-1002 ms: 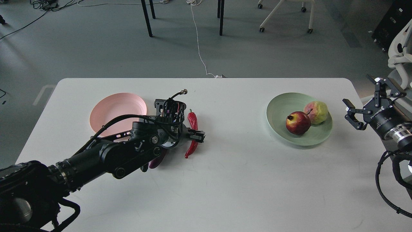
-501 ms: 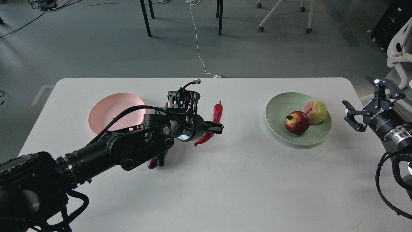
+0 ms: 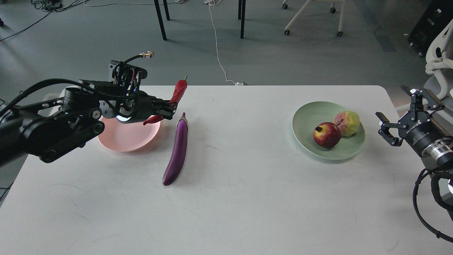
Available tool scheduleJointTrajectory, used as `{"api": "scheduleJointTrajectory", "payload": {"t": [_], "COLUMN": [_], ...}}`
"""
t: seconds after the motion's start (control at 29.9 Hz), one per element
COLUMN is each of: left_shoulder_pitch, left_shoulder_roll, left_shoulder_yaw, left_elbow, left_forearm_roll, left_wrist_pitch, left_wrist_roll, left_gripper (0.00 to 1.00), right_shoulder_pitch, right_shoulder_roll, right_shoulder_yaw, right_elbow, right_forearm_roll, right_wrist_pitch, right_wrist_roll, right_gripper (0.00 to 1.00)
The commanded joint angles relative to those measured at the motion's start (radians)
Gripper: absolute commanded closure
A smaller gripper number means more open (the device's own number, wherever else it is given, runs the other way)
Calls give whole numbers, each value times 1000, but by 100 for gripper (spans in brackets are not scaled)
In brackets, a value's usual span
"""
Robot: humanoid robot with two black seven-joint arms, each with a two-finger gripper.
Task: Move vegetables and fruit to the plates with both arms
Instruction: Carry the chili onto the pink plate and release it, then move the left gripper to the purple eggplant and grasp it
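Note:
My left gripper (image 3: pixel 170 109) is shut on the red chili pepper (image 3: pixel 178 92) and holds it in the air at the right edge of the pale pink plate (image 3: pixel 122 137). The purple eggplant (image 3: pixel 176 150) lies on the table just right of that plate. The mint green plate (image 3: pixel 308 117) at the right holds the red pomegranate (image 3: pixel 327 134) and the yellow-green, pink-blushed fruit (image 3: pixel 347 123). My right gripper (image 3: pixel 403 111) is open and empty, right of the green plate near the table's right edge.
The white table (image 3: pixel 247 198) carries only the two plates and the eggplant. Beyond its far edge are table legs (image 3: pixel 161 19), a white cable (image 3: pixel 219 53) on the floor and chair bases (image 3: pixel 311 16).
My left gripper has lifted the chili pepper and swung it left and up towards the pink plate, uncovering the eggplant. The right arm has hardly moved.

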Motion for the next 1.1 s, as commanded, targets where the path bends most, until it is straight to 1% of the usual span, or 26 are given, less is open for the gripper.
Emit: {"api": "scheduleJointTrajectory", "payload": {"t": [0.0, 0.1, 0.17, 0.2, 0.23, 0.27, 0.3, 0.43, 0.47, 0.5, 0.53, 0.57, 0.67, 0.73, 0.9, 1.0, 1.07], "left_shoulder_pitch": [71, 102, 103, 103, 103, 103, 102, 99, 96, 94, 91, 86, 60, 42, 36, 42, 53], "left_shoulder_roll": [65, 64, 61, 61, 61, 62, 64, 67, 67, 67, 67, 67, 94, 114, 140, 127, 101], "left_shoulder_yaw": [35, 35, 33, 33, 32, 32, 33, 25, 22, 21, 18, 18, 10, 4, -8, -22, -19], "left_elbow": [41, 117, 150, 157, 161, 164, 164, 164, 162, 162, 162, 159, 118, 37, -235, -324, -359], "left_forearm_roll": [2, -11, -13, -14, -14, -13, -13, -13, -13, -14, -24, -39, -120, -162, -172, -175, -180], "left_wrist_pitch": [57, 70, 70, 70, 70, 68, 68, 68, 68, 67, 68, 68, 65, 67, 73, 71, 67], "left_wrist_roll": [-41, -47, -49, -55, -64, -73, -76, -76, -76, -76, -75, -75, -76, -78, -70, -59, -43], "left_gripper": [88, 82, 73, 67, 58, 44, 38, 36, 33, 27, 9, 3, 2, 2, 2, 2, 2], "right_shoulder_pitch": [-6, -6, -6, -6, -6, -6, -6, -6, -6, -8, -8, -11, -12, -12, -14, -20, -20], "right_shoulder_roll": [6, 7, 7, 6, 6, 6, 6, 4, 3, 3, 3, 3, 1, 0, -3, -3, -3], "right_shoulder_yaw": [0, 1, 4, 4, 4, 4, 3, 1, 1, 0, 1, 1, 4, 3, 3, 4, 6], "right_elbow": [0, 0, 0, 0, 0, 0, -2, -2, 0, 0, 0, 1, 2, 0, 0, 0, 0], "right_forearm_roll": [0, 0, 0, 0, 0, 0, 0, 0, -1, 0, -1, -1, -1, 0, -1, -1, -1], "right_wrist_pitch": [0, 0, 0, 0, 0, 0, 0, 0, 0, 0, 0, 0, 0, 0, 0, 0, 0], "right_wrist_roll": [0, 0, 0, 0, 0, 0, 0, 0, 0, 0, 0, 0, 0, 0, 0, 0, 0], "right_gripper": [1, 1, 1, 1, 1, 1, 1, 1, 1, 1, 1, 1, 1, 1, 1, 1, 1]}}
